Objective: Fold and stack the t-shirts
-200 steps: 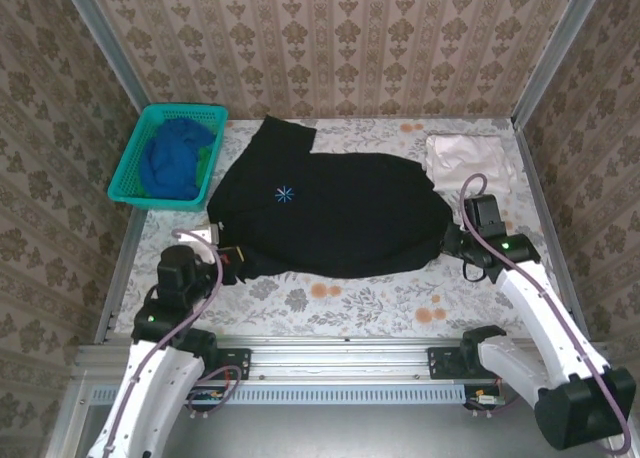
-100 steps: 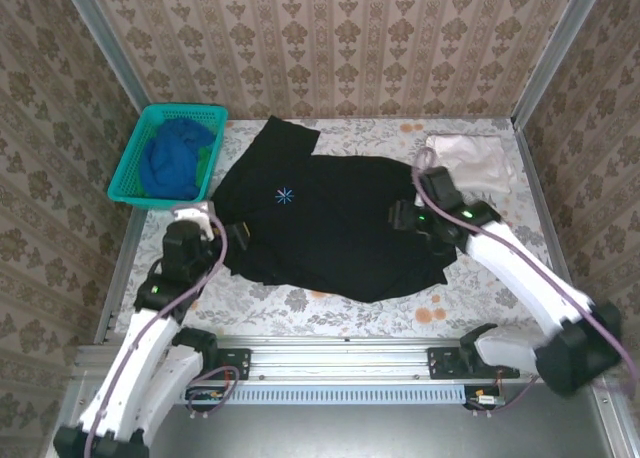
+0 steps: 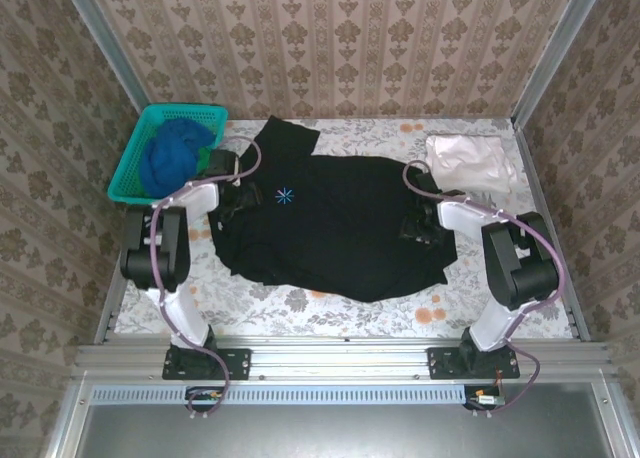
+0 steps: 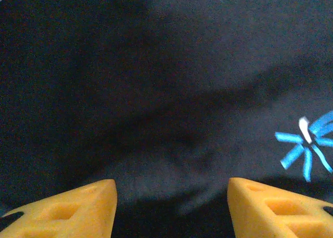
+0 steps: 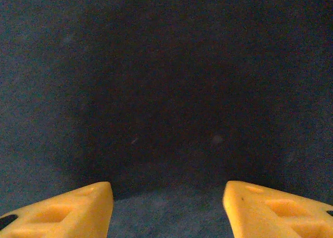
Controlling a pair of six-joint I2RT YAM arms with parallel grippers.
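Observation:
The large black t-shirt [image 3: 335,228] lies spread across the middle of the table, its light-blue starburst [image 3: 285,194] facing up. My left gripper [image 3: 238,190] hovers open over the shirt's left chest, just left of the starburst [image 4: 307,149]. In the left wrist view its orange fingertips [image 4: 83,207] stand wide apart with bare black cloth [image 4: 171,118] between them [image 4: 171,209]. My right gripper [image 3: 416,224] is open over the shirt's right side, with only dark cloth [image 5: 166,92] between its fingers [image 5: 168,209]. The pale white-pink t-shirt [image 3: 470,163] lies folded at the far right. The blue t-shirt [image 3: 175,158] is bunched in the basket.
A teal mesh basket [image 3: 185,109] stands at the far left corner. Patterned walls close in the back and both sides. A bare strip of flowered tablecloth [image 3: 330,303] runs along the near edge, in front of the metal rail [image 3: 320,353].
Both grippers have swung from the black shirt's near corners down and inward over the cloth. The shirt's right side has been drawn out toward the rail and its near edge now sits lower.

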